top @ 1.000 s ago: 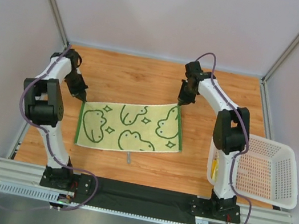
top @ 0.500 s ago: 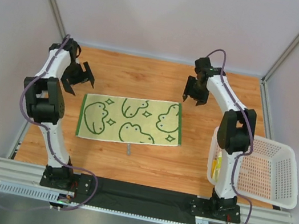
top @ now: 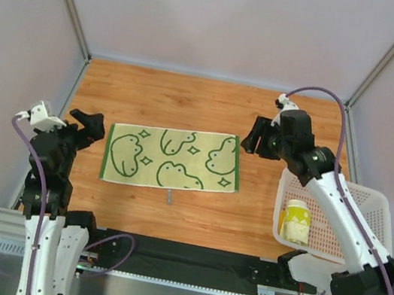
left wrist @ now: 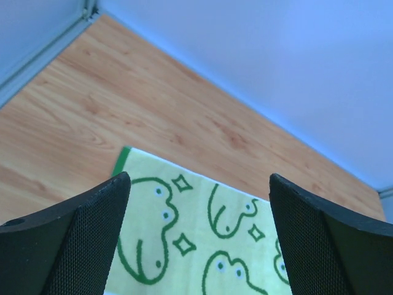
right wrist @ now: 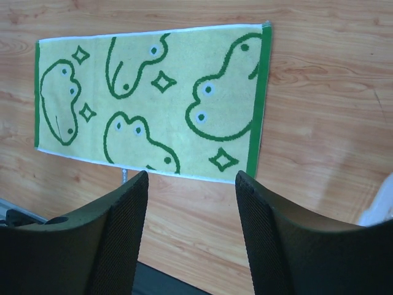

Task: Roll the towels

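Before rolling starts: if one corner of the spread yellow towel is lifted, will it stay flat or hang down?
Likely it hangs limp: the yellow towel lies thin and flat on the table. Pushed, it would probably wrinkle, not slide whole.

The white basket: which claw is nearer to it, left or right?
Right. The right claw hangs just left of the basket; the left claw is beyond the towel, on the opposite side.
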Tool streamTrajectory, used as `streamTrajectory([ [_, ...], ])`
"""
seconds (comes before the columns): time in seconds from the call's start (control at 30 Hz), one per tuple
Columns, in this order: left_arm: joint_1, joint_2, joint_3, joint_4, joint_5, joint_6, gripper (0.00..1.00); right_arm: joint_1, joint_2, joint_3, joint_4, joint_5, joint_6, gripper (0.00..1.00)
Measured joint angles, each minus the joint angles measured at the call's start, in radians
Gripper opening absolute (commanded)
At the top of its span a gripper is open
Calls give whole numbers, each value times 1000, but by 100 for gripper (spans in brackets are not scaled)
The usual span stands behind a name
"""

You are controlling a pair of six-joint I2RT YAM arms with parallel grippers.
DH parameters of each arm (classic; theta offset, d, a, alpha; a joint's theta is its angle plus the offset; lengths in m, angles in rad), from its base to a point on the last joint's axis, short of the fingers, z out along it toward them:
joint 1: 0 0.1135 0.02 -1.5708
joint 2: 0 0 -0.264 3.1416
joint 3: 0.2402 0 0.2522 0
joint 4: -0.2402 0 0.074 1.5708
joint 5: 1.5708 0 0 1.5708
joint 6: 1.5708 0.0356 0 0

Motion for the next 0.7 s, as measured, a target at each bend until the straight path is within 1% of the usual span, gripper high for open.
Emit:
streamTrajectory([
  [0.07,-1,-12,-27,12,39,-19,100,-6,-86,-65,23,2,3,62],
  [0.13,-1,37,-20,-2,78,-11,100,-14,-147,-111,39,2,6,62],
  [0.23,-1,124,17,-104,81,18,100,-15,-203,-142,40,-13,14,60],
  [0.37,-1,184,72,-288,80,43,100,-15,-255,-190,52,-64,29,61],
  [0.4,-1,193,83,-320,85,47,99,-15,-262,-202,52,-74,32,61],
  [0.43,-1,208,93,-356,93,50,97,-15,-267,-214,54,-84,35,61],
  [0.57,-1,267,102,-491,101,45,98,-15,-254,-232,45,-98,43,60],
  [0.7,-1,334,105,-597,71,-26,98,-15,-225,-232,27,-92,48,60],
])
